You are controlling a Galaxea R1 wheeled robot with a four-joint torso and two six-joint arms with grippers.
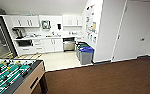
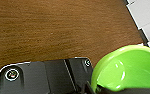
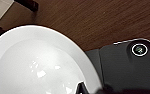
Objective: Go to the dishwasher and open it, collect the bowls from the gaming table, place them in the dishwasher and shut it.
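Green bowl sits pinched in the left pincer, white bowl in the right, both over brown carpet; farther off, the steel-fronted dishwasher stands partly open under the kitchenette counter; no writing is legible

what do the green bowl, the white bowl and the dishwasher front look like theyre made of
Green bowl: probably plastic, an even bright lime colour with soft glossy highlights. White bowl: glossy white, either glazed ceramic or hard plastic; sharp reflections inside leave it open. Dishwasher front: grey and metallic, likely stainless steel.
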